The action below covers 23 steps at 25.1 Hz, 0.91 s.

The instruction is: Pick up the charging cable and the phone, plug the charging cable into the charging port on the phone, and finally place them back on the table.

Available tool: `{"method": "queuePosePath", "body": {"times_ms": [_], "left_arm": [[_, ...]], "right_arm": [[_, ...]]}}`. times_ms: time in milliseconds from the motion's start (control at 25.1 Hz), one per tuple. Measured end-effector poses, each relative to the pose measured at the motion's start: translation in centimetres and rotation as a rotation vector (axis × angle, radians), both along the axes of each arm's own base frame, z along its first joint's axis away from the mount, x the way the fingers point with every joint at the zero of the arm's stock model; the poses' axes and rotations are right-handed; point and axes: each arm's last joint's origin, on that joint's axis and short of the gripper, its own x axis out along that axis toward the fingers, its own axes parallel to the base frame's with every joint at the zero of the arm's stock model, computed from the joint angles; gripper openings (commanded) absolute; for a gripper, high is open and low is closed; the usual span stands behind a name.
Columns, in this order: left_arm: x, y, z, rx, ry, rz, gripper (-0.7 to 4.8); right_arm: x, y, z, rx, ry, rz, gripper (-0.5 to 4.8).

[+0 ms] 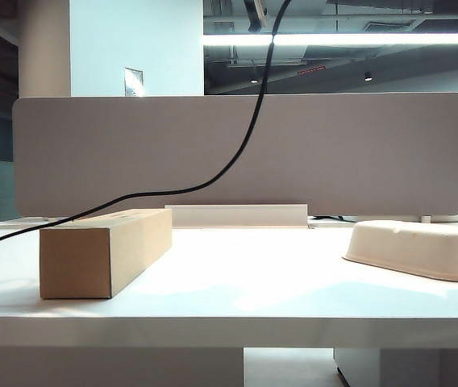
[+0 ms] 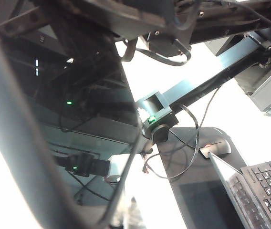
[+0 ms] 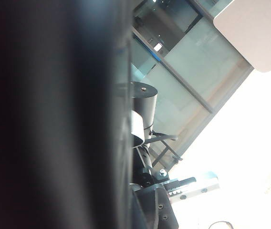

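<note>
Aligning plug and port above the table (image 1: 229,282): my left gripper and right gripper are both raised out of the exterior view, each with its jaws pressed together.
The charging cable (image 1: 237,153) sweeps down from the top of that view, across the grey partition (image 1: 334,153) and off to the left. I cannot make out the phone in any view, nor tell what either pair of jaws pinches, because a dark blurred mass (image 3: 45,114) fills the left half of the right wrist view. I judge the step calls for squaring the plug to the port, feeding it straight and slowly, and leaving the cord slack. The white tabletop carries a cardboard box (image 1: 104,250) on the left and a cream tray (image 1: 422,250) on the right, with open space between for set-down. The room is an office under strip lighting, and the left wrist view catches a keyboard (image 2: 269,191) and a mouse (image 2: 215,149).
</note>
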Motion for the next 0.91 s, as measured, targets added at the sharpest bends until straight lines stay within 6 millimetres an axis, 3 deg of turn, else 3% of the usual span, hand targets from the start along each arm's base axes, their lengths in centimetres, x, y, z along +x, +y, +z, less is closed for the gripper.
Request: {"method": "queuePosePath", "body": {"times_ms": [358, 517, 795, 875, 915], "left_arm": [[0.1, 0.0, 0.1, 0.022, 0.054, 0.026, -0.06], [0.9, -0.6, 0.4, 0.067, 0.128, 0.142, -0.06], [1.3, -0.9, 0.5, 0.073, 0.109, 0.197, -0.05], [1.3, -0.9, 0.4, 0.081, 0.108, 0.205, 0.14], [1.2, -0.8, 0.3, 0.096, 0.11, 0.216, 0.8]], "right_arm": [[0.0, 0.0, -0.1, -0.015, -0.006, -0.001, -0.08], [0.4, -0.2, -0.5, -0.069, -0.003, -0.081, -0.08], [0.5, -0.2, -0.8, -0.099, -0.002, -0.11, -0.08], [0.5, -0.3, -0.9, -0.1, 0.0, -0.116, -0.08], [0.6, -0.2, -0.9, -0.102, 0.003, -0.117, -0.08]]}}
